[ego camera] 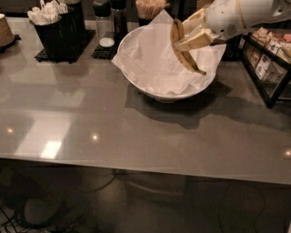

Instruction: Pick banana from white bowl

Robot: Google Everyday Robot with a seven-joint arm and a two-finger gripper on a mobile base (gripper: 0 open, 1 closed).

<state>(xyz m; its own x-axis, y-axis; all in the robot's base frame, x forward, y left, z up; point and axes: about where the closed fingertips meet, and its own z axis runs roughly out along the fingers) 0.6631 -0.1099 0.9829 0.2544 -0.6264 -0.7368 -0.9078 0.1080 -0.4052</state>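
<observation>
The white bowl (150,86) stands on the grey table, lined with crumpled white paper (154,59). My gripper (193,32) comes in from the upper right and hangs above the bowl's right side. Its pale yellow fingers (195,42) are shut on the banana (184,54). The banana hangs lifted clear of the paper, tilted steeply, its dark tip pointing down and right over the bowl's right rim.
A black holder with white napkins (57,29) stands at the back left, shakers (107,22) on a black mat behind the bowl, a holder of sticks (148,9) beyond. A black rack with packets (268,59) stands at the right. A brown cup stack (4,29) sits far left.
</observation>
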